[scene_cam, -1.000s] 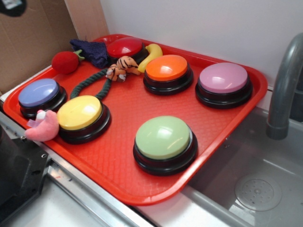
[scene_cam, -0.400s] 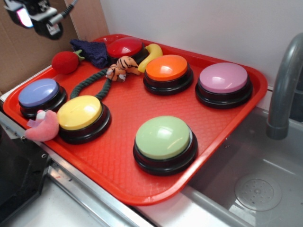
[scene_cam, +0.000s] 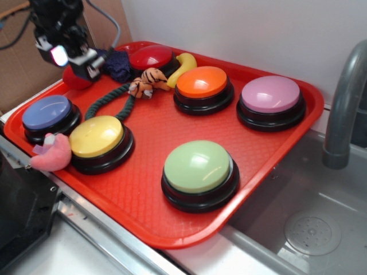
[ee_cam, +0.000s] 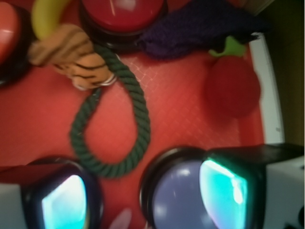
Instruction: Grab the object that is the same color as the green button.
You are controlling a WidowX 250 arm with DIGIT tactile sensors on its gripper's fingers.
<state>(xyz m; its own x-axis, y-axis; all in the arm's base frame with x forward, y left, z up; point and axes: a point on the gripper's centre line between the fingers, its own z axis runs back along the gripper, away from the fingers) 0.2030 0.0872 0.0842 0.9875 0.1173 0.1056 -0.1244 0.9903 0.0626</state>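
Gripper hovering over tray's back-left corner, fingers spread, dark green rope loop lying below, no readable writing showing.

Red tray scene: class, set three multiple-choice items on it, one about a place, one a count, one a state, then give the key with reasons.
1. Where does the rope loop lie?
A. Beside the yellow button
B. On the purple button
C. In the sink

2. How many dome buttons are on the tray?
A. Four
B. Five
C. Six

3. What is the hand doing?
A. Gripping the rope loop
B. Hanging above the tray's far corner, holding nothing
C. Pressing the green button

Key: 1 A, the loop reaches the yellow button's edge. 2 C, blue, yellow, green, orange, purple and red. 3 B, the wrist view shows the loop lying free between the fingers.
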